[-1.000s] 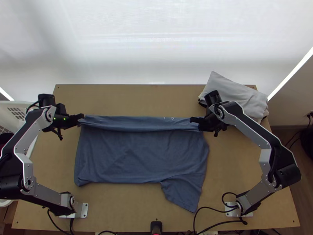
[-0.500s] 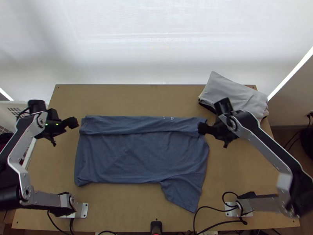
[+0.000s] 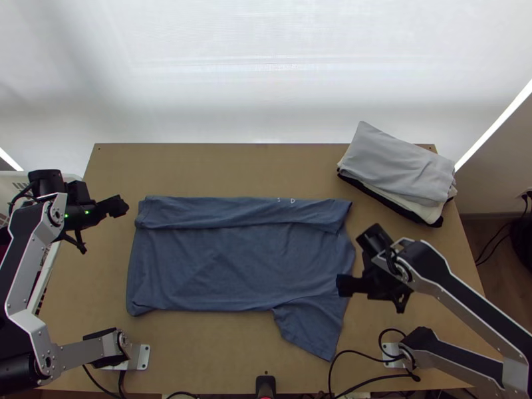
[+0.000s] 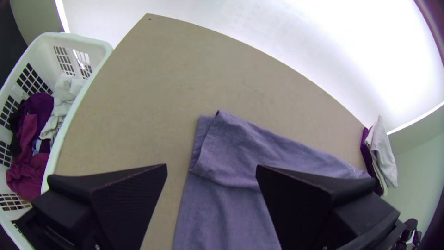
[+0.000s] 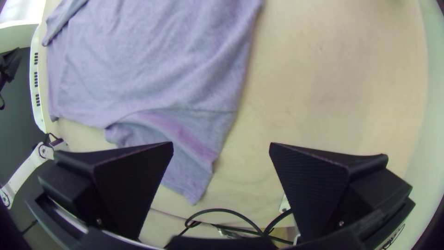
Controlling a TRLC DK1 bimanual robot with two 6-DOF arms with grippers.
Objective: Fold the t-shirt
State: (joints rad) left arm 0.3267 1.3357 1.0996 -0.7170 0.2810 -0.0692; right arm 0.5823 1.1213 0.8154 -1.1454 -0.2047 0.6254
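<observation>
A white backdrop rises behind the light wooden table. The blue t-shirt lies across the middle, its far edge folded over in a long band and one sleeve pointing toward the near edge. The left gripper hangs just beside the band's end, jaws wide apart and holding nothing. The right gripper, also open and without cloth, is by the sleeve side. Folded clothes sit stacked at the far right corner.
</observation>
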